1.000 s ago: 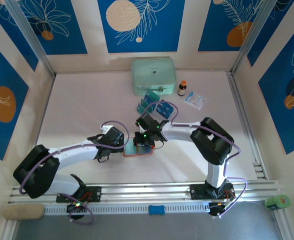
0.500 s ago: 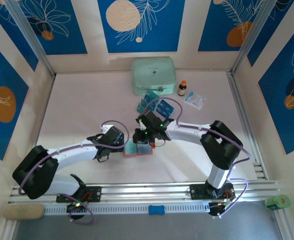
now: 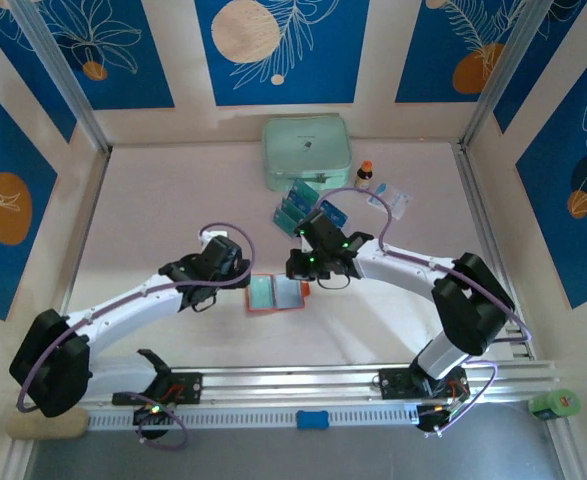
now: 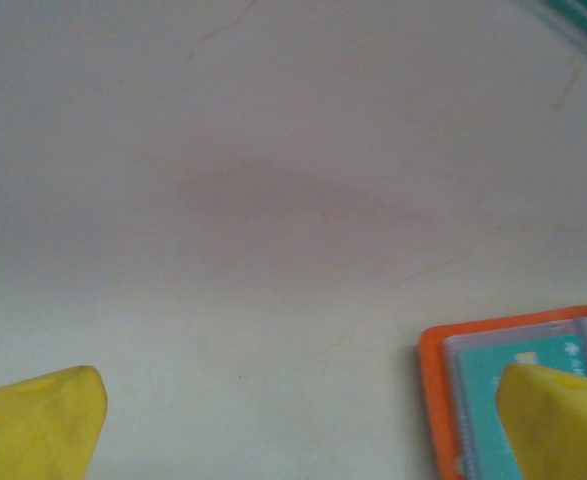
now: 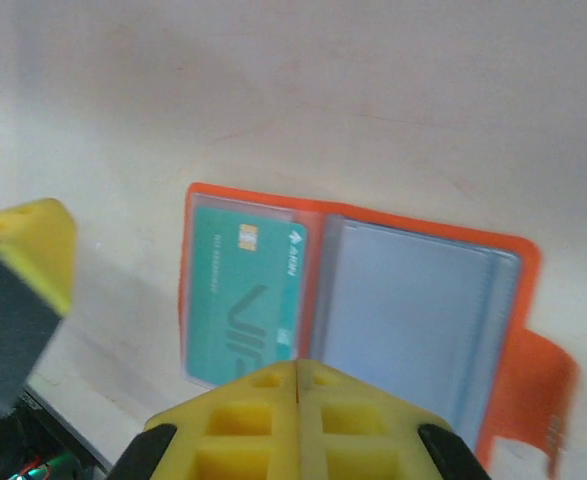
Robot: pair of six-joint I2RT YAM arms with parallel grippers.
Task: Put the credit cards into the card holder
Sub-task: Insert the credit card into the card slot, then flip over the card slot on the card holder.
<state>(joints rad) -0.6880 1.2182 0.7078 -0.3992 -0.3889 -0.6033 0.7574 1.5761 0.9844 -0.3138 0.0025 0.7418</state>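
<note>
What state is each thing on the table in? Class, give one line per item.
card holder, open flat
credit card, tucked into the card holder
left pincer, open, holding nothing
right pincer, shut, empty
mint-green case, closed
bottle, upright, capped

Left wrist view: we find the card holder [image 4: 493,338] cut off by the right and bottom edges. One yellow finger [image 4: 558,425] of the left gripper [image 4: 298,390] covers part of the credit card [image 4: 483,410]; both fingers are cropped at the bottom edge. We cannot identify a green strip [image 4: 585,22] clipped by the top right corner.

Right wrist view: the right gripper [image 5: 298,368], fingers pressed together, hides the holder's near edge and the card's lower corner. The strap [image 5: 533,385] is blurred; the card's print is illegible.

Top view: the right arm [image 3: 403,270] overlaps the credit cards [image 3: 293,205] further back, and the bottle [image 3: 364,174] label is too small to read.
</note>
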